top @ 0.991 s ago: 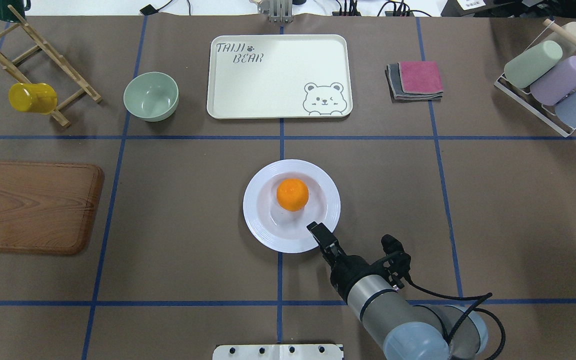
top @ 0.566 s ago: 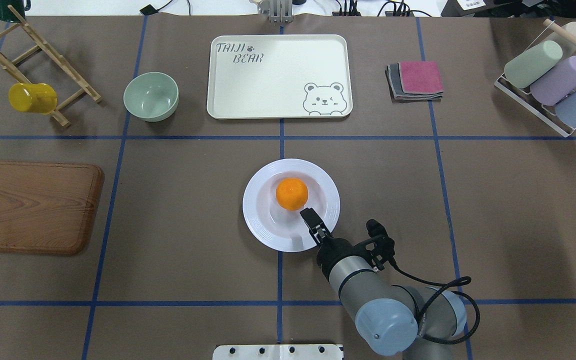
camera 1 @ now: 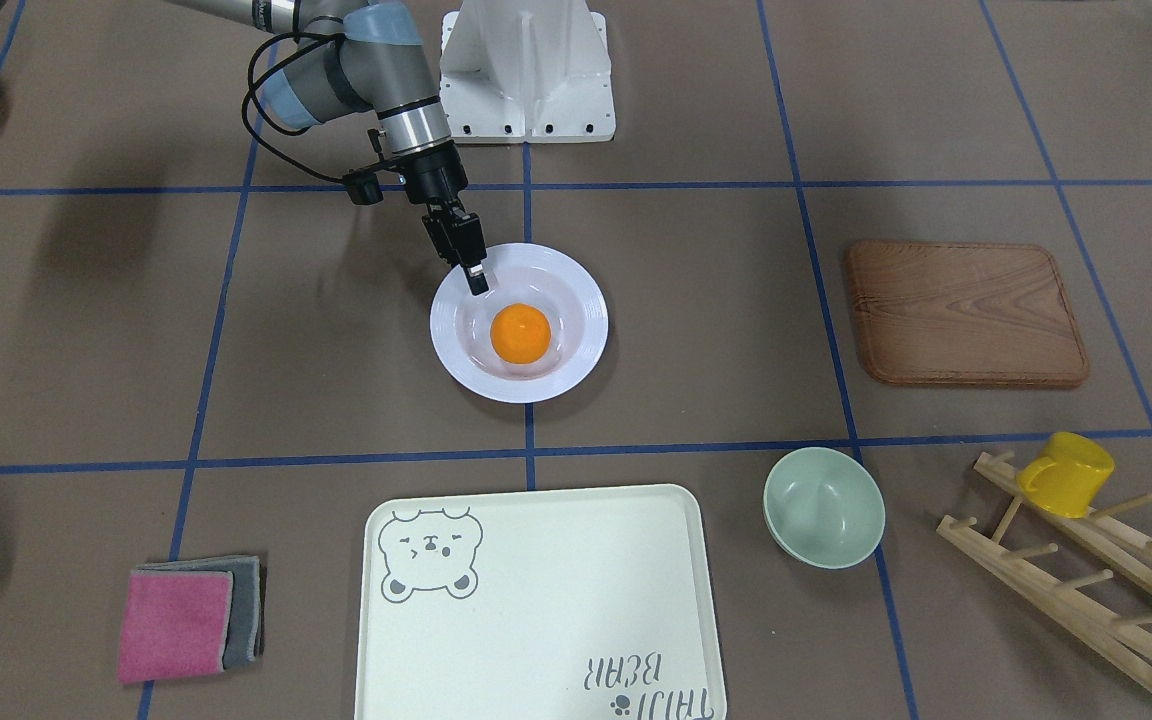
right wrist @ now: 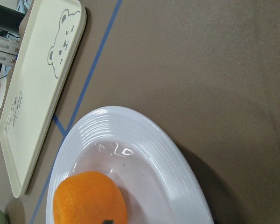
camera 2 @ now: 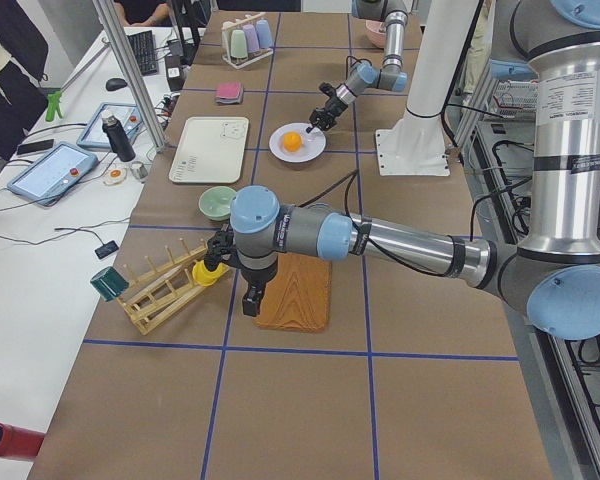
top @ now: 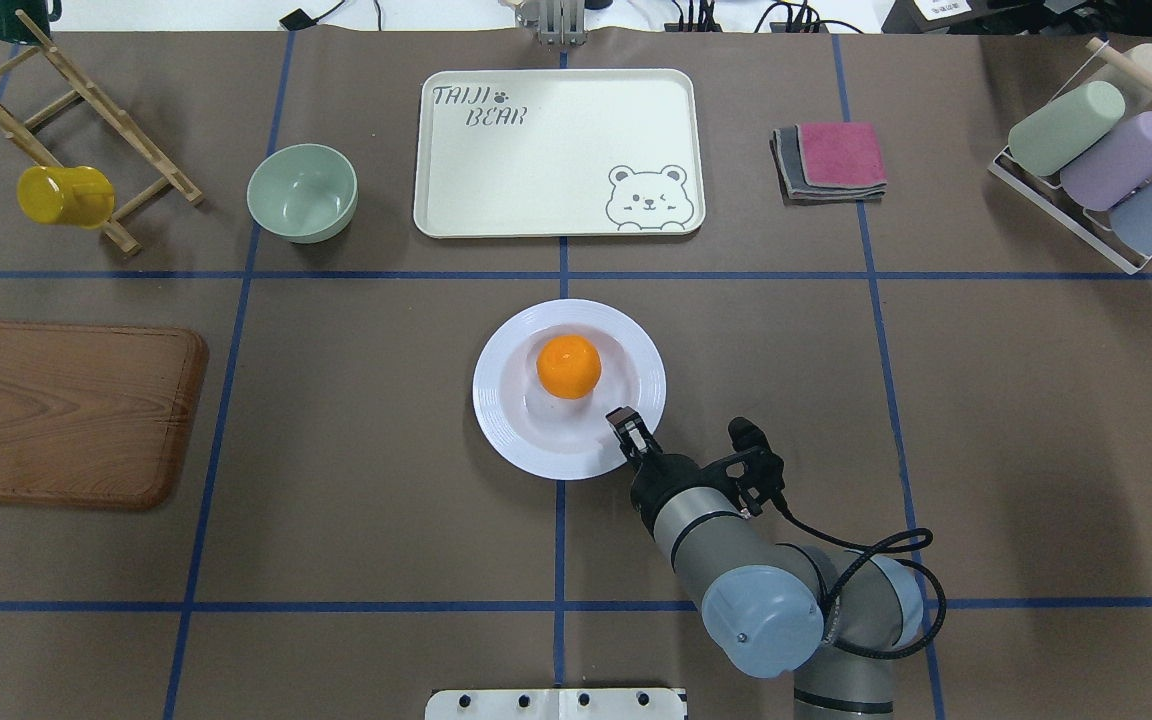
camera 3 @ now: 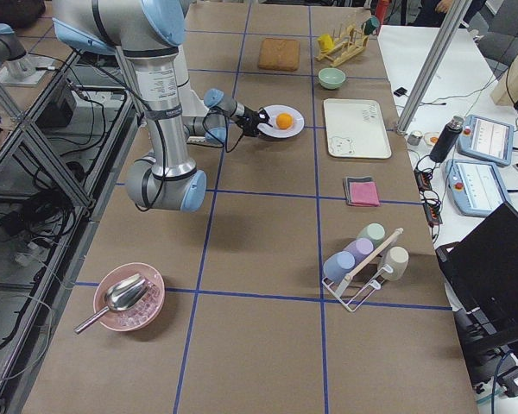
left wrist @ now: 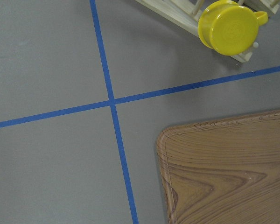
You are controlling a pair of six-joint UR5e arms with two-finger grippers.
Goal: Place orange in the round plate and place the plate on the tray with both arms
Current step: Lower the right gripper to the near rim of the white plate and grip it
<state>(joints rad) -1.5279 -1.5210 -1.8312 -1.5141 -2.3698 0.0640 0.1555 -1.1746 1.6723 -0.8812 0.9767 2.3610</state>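
The orange (top: 569, 366) sits in the sunken centre of the white round plate (top: 511, 420), mid-table. My right gripper (top: 624, 422) is at the plate's near-right rim, its black fingers still closing at the edge, so it is not yet shut on the plate. From the front view, the same gripper (camera 1: 476, 280) reaches down onto the rim of the plate (camera 1: 576, 300) behind the orange (camera 1: 520, 333). The cream bear tray (top: 556, 150) lies bare beyond the plate. My left gripper (camera 2: 252, 298) hangs over the wooden board's corner; I cannot tell its state.
A pale-green bowl (top: 302, 192) stands left of the tray, folded cloths (top: 831, 160) to its right. The wooden board (top: 66, 415) lies at the left, with a yellow mug (top: 64, 195) on a wooden rack behind it. A rack of cups (top: 1096, 160) is at the far right.
The right gripper advanced onto the plate's rim. The plate, with the orange in it, then shifted away from the robot and a little left, toward the tray.
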